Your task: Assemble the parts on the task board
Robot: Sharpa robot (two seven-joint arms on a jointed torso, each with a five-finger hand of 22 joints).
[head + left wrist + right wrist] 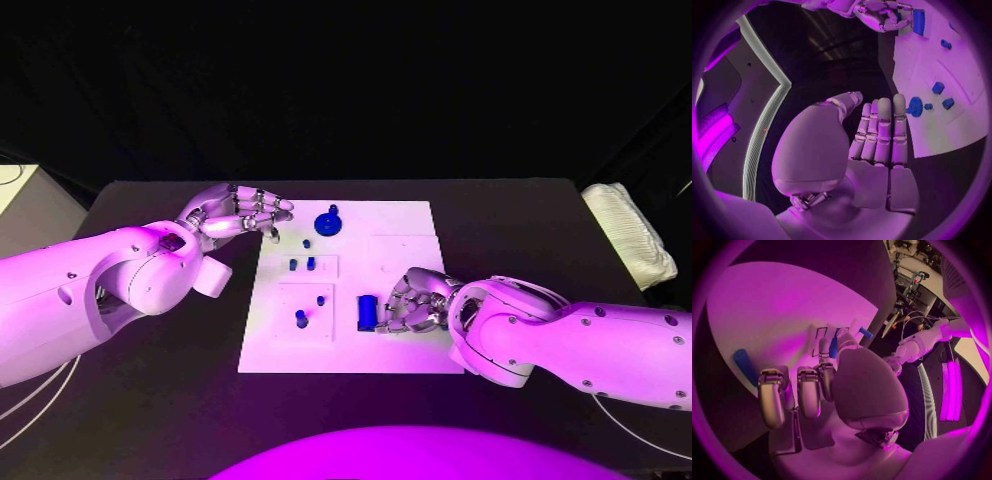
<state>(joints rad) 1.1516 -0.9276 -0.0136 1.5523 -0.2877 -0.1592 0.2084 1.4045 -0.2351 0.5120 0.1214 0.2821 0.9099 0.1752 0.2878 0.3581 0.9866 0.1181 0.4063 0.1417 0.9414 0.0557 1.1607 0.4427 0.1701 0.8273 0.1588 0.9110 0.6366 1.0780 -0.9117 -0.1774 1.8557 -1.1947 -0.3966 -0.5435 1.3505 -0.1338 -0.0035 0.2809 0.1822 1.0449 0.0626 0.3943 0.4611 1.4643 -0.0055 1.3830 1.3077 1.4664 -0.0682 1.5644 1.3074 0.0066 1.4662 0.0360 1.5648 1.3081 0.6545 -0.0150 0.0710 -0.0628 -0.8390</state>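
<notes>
- Left hand (235, 212) hovered empty, with fingers (882, 131) straight and held together.
- Right hand (411, 300) was lowered, its fingers (809, 392) curled, holding nothing.

Strong purple light, dark surroundings

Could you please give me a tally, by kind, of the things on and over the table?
White task board: 1
Round blue part: 1
Long blue block: 1
Small blue pieces: 5
Silver hands, the left hand and the right hand: 2
White cloth: 1
Total: 11
</notes>
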